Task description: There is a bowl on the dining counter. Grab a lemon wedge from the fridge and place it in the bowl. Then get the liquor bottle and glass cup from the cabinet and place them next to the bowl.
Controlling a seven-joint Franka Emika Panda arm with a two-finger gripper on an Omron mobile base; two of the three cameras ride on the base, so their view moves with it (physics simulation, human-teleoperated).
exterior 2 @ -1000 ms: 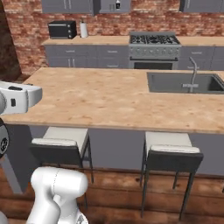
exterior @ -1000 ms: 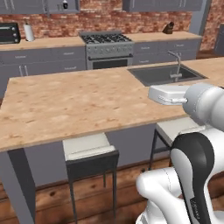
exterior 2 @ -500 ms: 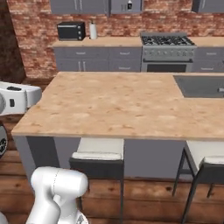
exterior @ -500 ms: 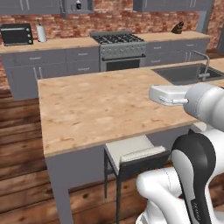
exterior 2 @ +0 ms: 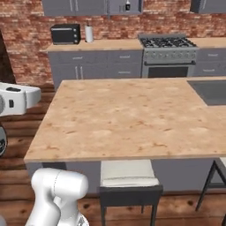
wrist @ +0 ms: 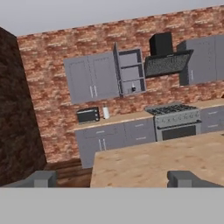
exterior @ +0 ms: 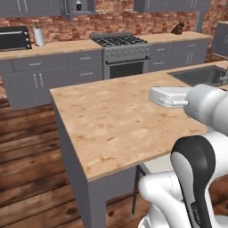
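Observation:
My gripper [wrist: 113,179] is open, its two dark fingertips [wrist: 41,178] spread wide with nothing between them. It points over the wooden dining counter [exterior: 111,120] toward the far brick wall. An open wall cabinet [wrist: 129,72] hangs there between grey closed doors. On its lower shelf stands a small dark bottle [wrist: 133,88], apparently the liquor bottle [exterior 2: 127,6], far from the gripper. My white hand [exterior: 171,96] hovers above the counter's right part. The bowl, lemon wedge and fridge are out of view.
A black microwave [exterior 2: 65,34] and a paper towel roll [exterior 2: 88,33] sit on the back counter. The stove [exterior 2: 170,55] stands to their right under a range hood [wrist: 167,61]. A sink [exterior: 200,75] is set in the dining counter's right end. A stool [exterior 2: 128,178] stands below.
The base has driven left, so the whole scene has slid right and the counter's left end has come into view. The gripper has stayed open.

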